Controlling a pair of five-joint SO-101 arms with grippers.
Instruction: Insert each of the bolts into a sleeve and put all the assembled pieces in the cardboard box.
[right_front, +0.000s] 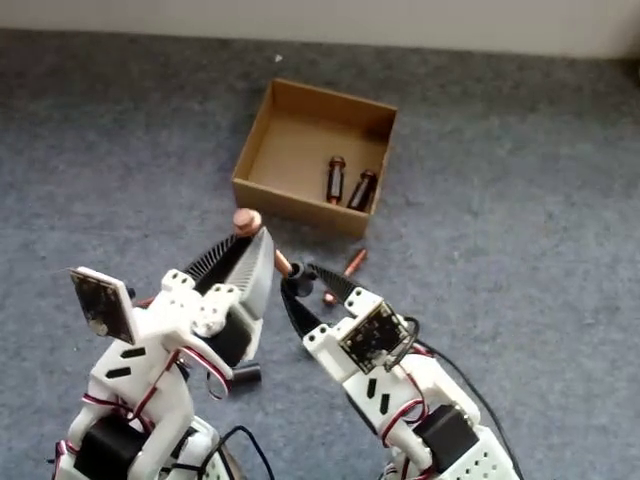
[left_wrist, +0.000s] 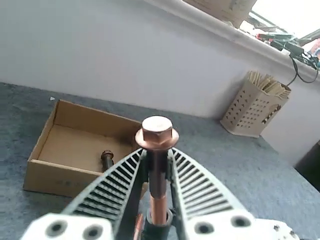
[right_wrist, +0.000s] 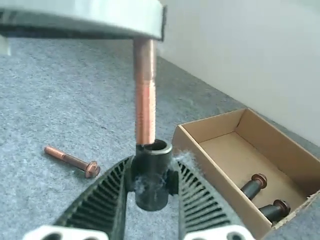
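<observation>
Grey carpet, pale wall, perforated holder by wall

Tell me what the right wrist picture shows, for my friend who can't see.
The right pincer grips an upright black sleeve, with a copper bolt pointing down at its opening. A loose bolt lies on the grey carpet, and two assembled pieces lie in the cardboard box.

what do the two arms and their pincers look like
The left arm and right arm are white plastic shells with black motors and thin red and black wires. The left pincer and right pincer have dark, ribbed, tapering fingers on white bases. A small camera board sits at each wrist.
</observation>
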